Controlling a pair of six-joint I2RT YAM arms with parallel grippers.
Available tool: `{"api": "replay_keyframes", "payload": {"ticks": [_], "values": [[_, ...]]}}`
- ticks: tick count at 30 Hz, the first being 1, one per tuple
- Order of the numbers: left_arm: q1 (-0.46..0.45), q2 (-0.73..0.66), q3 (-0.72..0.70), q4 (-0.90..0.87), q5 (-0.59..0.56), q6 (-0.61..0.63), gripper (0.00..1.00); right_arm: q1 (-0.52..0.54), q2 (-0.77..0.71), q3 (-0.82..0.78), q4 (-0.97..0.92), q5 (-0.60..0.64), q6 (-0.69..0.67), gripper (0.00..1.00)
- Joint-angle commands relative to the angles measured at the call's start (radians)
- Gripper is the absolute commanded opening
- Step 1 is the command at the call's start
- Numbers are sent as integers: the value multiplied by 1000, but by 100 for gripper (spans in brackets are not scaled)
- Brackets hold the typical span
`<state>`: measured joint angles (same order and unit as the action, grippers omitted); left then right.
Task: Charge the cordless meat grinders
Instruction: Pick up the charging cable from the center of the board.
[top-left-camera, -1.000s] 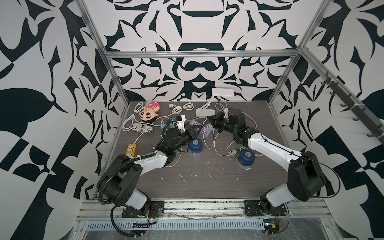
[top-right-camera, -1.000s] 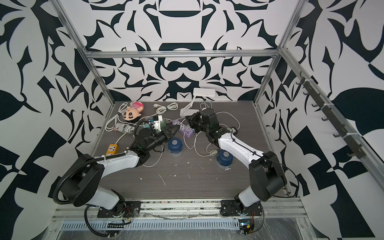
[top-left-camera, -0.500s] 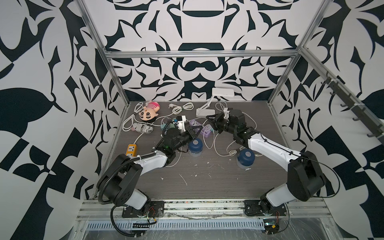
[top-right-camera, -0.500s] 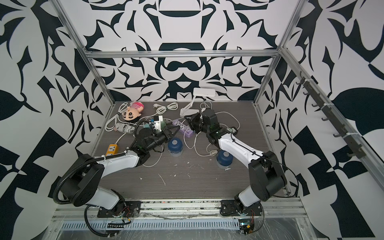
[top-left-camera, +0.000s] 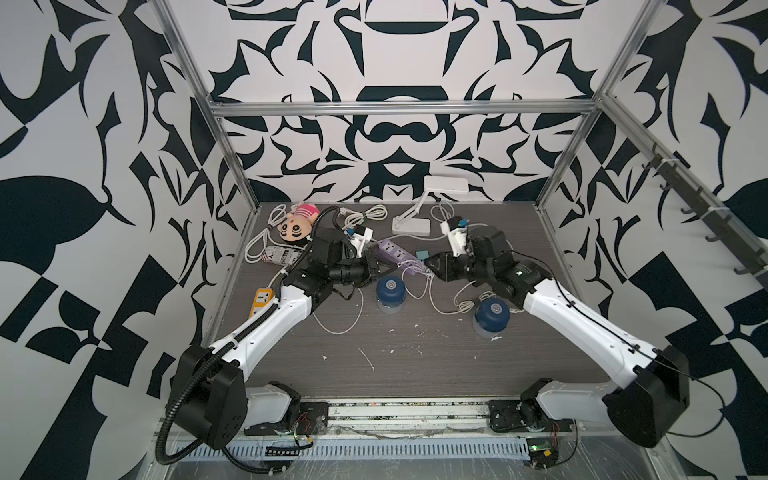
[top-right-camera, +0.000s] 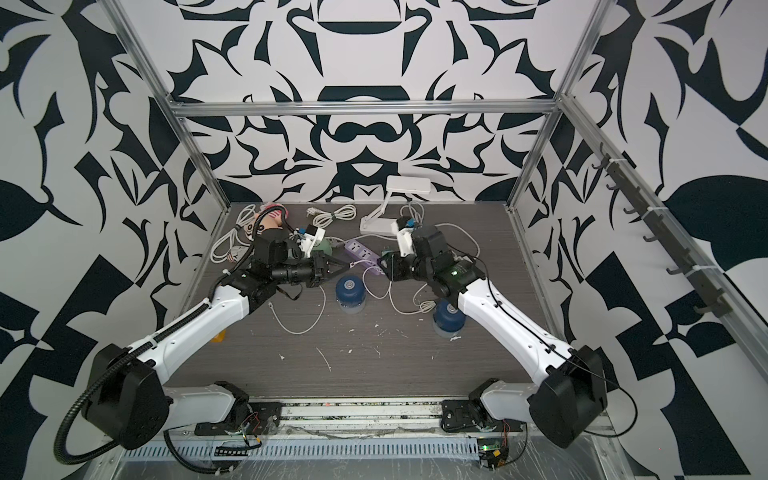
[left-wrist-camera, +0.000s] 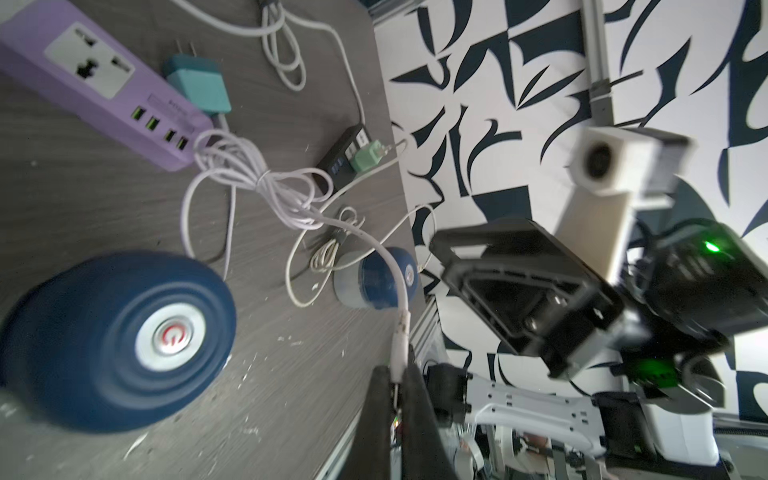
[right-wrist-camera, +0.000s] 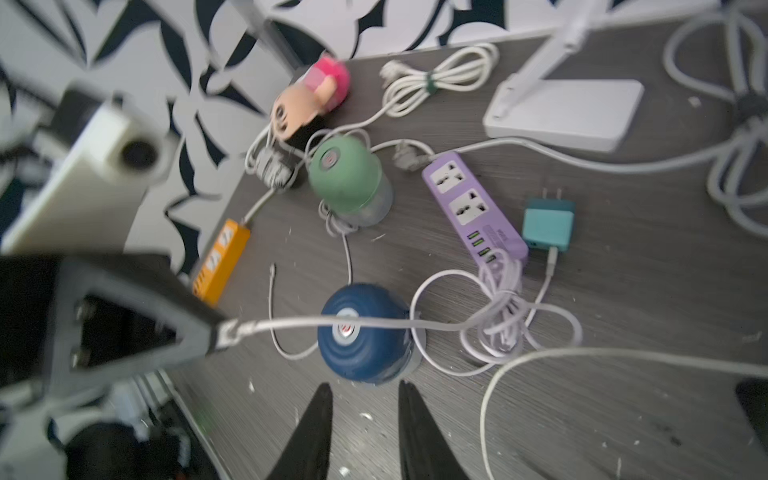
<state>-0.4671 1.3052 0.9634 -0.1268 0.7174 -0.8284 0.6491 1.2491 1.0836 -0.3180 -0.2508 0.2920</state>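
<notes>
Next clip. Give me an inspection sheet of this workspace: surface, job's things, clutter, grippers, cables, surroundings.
Surface: dark wood-grain table, strewn with white crumbs.
Job's things: middle navy grinder, navy grinder by the right arm and green grinder, all upright.
Clutter: plush doll, white lamp, purple power strip, orange power strip, black power strip, teal plug.
Grippers: left gripper shut on the white cable's end; right gripper open, empty.
Cables: white cable stretched from the left gripper to a tangle at the purple power strip; coiled cord at the back.
Surroundings: black-and-white patterned walls, metal frame, hook rail.
</notes>
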Motion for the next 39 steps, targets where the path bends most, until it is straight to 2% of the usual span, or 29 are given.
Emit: {"api": "replay_keyframes", "payload": {"ticks": [1,3,5,11,14,16,19,24,31,39], "values": [[4,6,61,-356,142,191,0,156,-85,-56,8,136,-391,30],[6,2,73,-408,160,225,0,203,-118,-97,49,167,-469,30],[6,-12,71,-431,170,241,0,204,-131,-111,63,172,-496,30],[7,-23,65,-507,196,298,0,206,-111,-103,25,59,-628,29],[7,-23,61,-530,197,313,0,206,-85,-76,-8,43,-670,28],[7,-23,58,-539,201,318,0,207,-67,-52,-43,13,-691,31],[5,-23,59,-550,201,327,0,207,-50,-34,-70,-38,-702,36],[7,-23,60,-557,202,334,0,207,-25,-20,-71,-73,-702,36],[7,-23,64,-564,203,338,0,214,38,28,-93,-128,-702,27],[6,-23,65,-562,203,336,0,227,70,58,-134,-124,-721,23]]}}
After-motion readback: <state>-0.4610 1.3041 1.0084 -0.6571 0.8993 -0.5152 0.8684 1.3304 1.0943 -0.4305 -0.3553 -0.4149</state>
